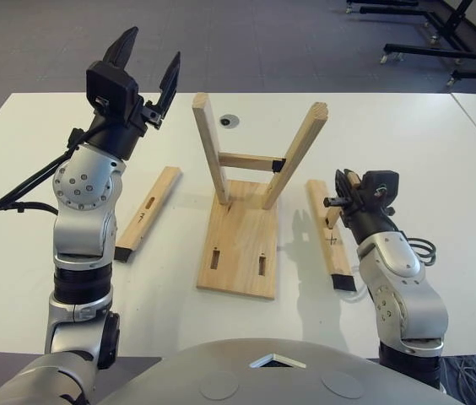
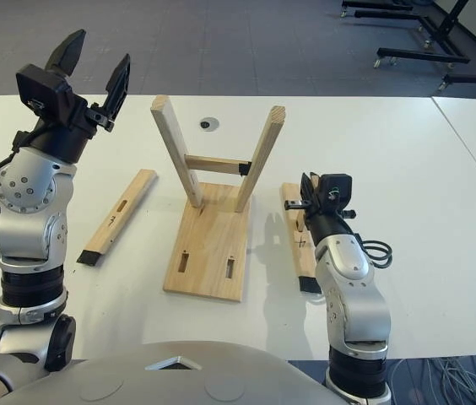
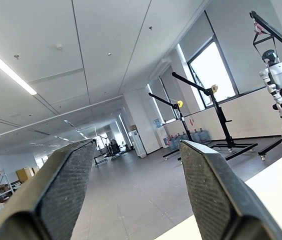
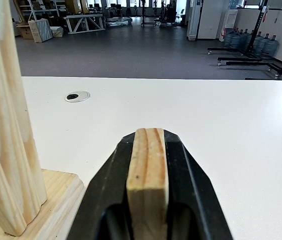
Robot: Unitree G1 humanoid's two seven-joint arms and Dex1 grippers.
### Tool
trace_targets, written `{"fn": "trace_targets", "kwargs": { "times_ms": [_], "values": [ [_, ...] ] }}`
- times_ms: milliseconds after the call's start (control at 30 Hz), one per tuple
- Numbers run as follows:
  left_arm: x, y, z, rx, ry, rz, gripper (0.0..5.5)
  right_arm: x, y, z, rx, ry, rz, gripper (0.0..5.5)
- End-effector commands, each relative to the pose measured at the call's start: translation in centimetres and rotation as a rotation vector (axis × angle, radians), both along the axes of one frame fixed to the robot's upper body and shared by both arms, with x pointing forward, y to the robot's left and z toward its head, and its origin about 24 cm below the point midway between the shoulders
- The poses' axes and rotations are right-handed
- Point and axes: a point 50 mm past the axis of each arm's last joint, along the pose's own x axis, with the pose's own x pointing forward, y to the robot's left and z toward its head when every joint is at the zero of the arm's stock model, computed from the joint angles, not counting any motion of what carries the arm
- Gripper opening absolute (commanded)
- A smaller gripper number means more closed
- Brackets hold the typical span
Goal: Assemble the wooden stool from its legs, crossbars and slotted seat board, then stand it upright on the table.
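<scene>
The seat board (image 1: 240,245) lies flat on the white tabletop (image 1: 407,143), in the middle before the robot. Two legs stand in its far end, the left standing leg (image 1: 211,148) and the right standing leg (image 1: 297,156). They lean away from each other toward their tops. A crossbar (image 1: 249,162) joins them about halfway up. At the near end of the board, two slots (image 1: 214,257) are open, with nothing in them.

A left loose leg (image 1: 148,213) lies flat on the tabletop, left of the board and apart from it, with its dark tip toward the robot. A right loose leg (image 1: 328,232) lies flat on the right side of the board, near it, also with its dark tip toward the robot.

The left gripper (image 1: 154,44) is raised high above the tabletop, over the far left part. Its fingers (image 3: 66,185) are spread wide and nothing is between them.

The right gripper (image 1: 349,181) is low over the tabletop, just beside the far end of the right loose leg. Its fingers are closed on a short wooden bar (image 4: 147,170), whose top end shows between them. In the right wrist view this bar stands upright, with the right standing leg and a corner of the board close by.

A small round grommet (image 1: 230,121) sits in the tabletop behind the standing legs.
</scene>
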Motion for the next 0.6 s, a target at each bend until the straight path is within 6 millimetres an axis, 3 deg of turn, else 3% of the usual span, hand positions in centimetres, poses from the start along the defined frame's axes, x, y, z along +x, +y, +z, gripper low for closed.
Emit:
{"fn": "trace_targets", "kwargs": {
  "times_ms": [33, 200, 233, 600],
  "values": [
    [0.1, -0.1, 0.1, 0.003, -0.003, 0.0, 3.01, -0.7, -0.4, -2.2, 0.012, 0.103, -0.029, 0.39],
    [0.2, -0.1, 0.2, 0.002, -0.01, -0.005, 3.01, -0.4, -0.6, -2.3, 0.013, 0.098, -0.048, 0.39],
    [0.2, -0.2, 0.2, 0.0, -0.014, -0.01, 3.01, -0.4, -0.6, -2.3, 0.017, 0.099, -0.056, 0.76],
    [0.2, -0.1, 0.4, -0.003, -0.03, -0.003, 3.01, 0.2, -0.7, -1.3, 0.042, 0.025, -0.052, 2.6]
  ]
}}
